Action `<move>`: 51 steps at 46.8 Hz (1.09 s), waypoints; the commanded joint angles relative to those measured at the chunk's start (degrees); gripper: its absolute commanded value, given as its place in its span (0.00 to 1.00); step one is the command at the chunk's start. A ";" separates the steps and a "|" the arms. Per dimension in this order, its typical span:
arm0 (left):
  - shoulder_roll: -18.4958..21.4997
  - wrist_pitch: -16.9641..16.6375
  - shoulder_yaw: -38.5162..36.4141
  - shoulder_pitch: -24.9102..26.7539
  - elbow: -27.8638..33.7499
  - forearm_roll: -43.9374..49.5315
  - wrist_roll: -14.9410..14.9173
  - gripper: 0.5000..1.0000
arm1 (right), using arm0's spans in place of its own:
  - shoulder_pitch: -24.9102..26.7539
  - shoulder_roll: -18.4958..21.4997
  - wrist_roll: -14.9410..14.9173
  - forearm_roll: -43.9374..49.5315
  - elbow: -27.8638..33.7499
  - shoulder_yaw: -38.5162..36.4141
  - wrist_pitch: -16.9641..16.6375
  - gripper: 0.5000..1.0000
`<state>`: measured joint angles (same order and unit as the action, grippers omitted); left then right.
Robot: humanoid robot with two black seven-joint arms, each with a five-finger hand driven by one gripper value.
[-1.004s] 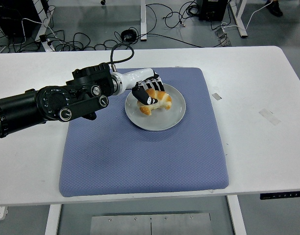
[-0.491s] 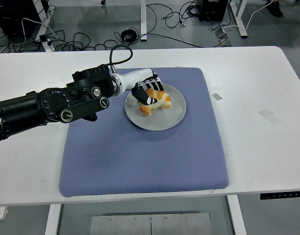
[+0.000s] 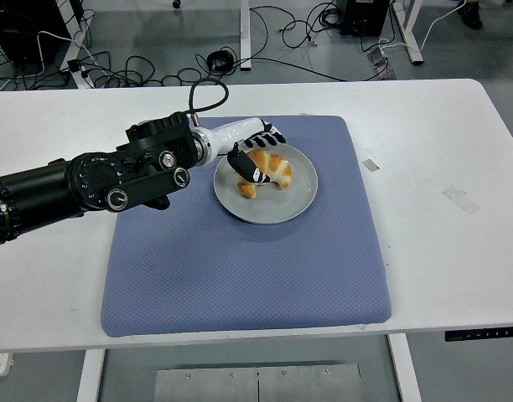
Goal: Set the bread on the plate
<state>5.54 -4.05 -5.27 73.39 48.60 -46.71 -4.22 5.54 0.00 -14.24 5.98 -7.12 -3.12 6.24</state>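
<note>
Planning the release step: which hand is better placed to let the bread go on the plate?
Left. The left hand is over the grey plate with its fingers around the bread. No right arm is in view.

One bread roll (image 3: 269, 172) is seen, and one grey plate (image 3: 277, 205) is counted beneath it. One blue mat (image 3: 240, 268) is laid on one white table (image 3: 441, 251). One robot arm (image 3: 89, 180) is in view, ending in one hand (image 3: 252, 151). Two small strips of tape (image 3: 370, 164) are counted on the tabletop to the right of the mat. Several black cables (image 3: 156, 67) are seen on the floor beyond; their number cannot be told.
</note>
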 commanded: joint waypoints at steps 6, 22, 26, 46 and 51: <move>0.17 0.01 2.80 0.26 0.01 1.71 -0.18 0.94 | 0.00 0.00 0.00 0.00 0.00 0.04 0.00 1.00; 0.79 0.45 10.98 0.26 0.09 6.54 0.52 0.96 | 0.00 0.00 0.00 0.00 0.00 0.04 0.00 1.00; 1.23 0.10 11.85 0.18 0.01 10.40 0.70 0.96 | 0.00 0.00 0.00 0.00 0.00 0.04 0.00 1.00; 6.41 0.19 16.78 -2.11 -1.57 23.42 0.35 0.96 | 0.00 0.00 0.00 0.00 0.00 0.04 0.00 1.00; 6.24 0.01 17.83 -2.64 -3.59 24.82 0.08 0.96 | 0.00 0.00 0.00 0.00 0.00 0.04 0.00 1.00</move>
<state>12.01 -3.88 11.92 70.99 46.51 -22.91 -4.09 5.54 0.00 -14.24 5.98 -7.12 -3.11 6.24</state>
